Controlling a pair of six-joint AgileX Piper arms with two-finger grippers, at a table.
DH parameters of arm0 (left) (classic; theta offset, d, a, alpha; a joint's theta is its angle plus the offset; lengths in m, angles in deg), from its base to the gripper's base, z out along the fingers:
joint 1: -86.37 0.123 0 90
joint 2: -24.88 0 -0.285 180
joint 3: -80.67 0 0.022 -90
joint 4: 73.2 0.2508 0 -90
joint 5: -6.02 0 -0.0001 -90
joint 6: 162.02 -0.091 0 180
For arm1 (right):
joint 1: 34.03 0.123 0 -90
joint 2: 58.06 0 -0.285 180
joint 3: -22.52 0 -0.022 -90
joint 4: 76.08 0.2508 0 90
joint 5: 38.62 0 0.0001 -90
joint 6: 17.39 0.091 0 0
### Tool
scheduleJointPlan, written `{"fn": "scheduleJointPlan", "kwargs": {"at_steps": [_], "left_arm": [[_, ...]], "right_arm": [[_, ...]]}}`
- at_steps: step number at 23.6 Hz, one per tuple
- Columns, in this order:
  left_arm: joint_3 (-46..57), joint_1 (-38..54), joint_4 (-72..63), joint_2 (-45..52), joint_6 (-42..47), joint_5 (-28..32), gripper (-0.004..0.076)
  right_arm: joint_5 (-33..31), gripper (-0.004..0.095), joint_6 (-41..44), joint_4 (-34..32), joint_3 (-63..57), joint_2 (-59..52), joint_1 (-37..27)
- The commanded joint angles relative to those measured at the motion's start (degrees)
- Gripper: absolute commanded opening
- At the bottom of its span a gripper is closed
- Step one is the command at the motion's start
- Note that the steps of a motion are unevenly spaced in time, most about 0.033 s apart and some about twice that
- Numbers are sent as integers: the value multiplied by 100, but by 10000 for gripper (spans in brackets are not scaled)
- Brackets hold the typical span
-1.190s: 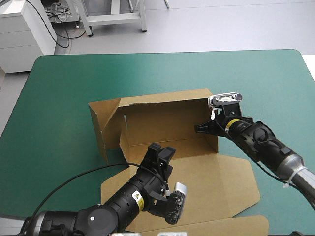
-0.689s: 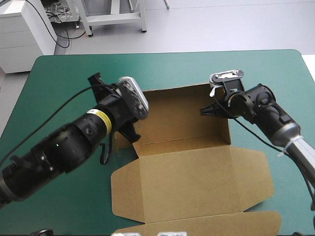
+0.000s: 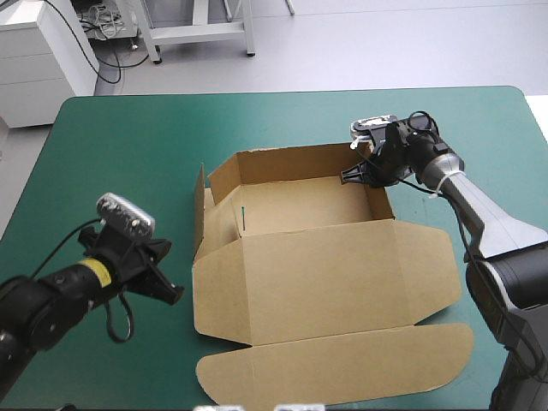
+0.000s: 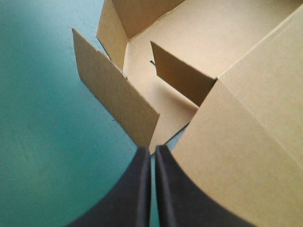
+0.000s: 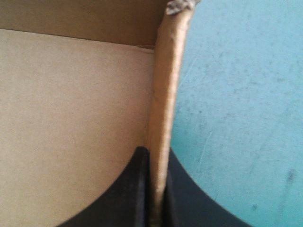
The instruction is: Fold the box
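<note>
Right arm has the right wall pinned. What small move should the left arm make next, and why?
Probably nudge the left gripper forward to press the left flap inward. It is shut, just short of that flap, which splays outward from the box, while the right gripper is shut on the right wall.

Teal-green table (image 3: 128, 137), brown box (image 3: 325, 274) on it

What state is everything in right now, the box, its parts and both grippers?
box: open tray, far and right walls raised
lid: lying flat on the table, on the robot's side
left flap: upright, swung outward, not tucked
left gripper: shut, empty, just short of the left flap's near end
right gripper: shut on the box's right wall
</note>
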Motion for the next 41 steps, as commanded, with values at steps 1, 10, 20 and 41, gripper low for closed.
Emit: {"fn": "scheduleJointPlan", "kwargs": {"at_steps": [1,10,20,41], "left_arm": [[669,20,0,866,406,830,-8],[1485,23,1179,2742,1165,200,-8],[1485,23,1271,3073,1228,114,-8],[1499,23,1245,3073,1232,113,-8]], "right_arm": [[-154,-22,-294,64,-72,97,29],[62,60,-307,-29,519,97,4],[-1188,502,-315,-214,2745,-21,-21],[-1056,588,-998,140,1141,-288,-21]]}}
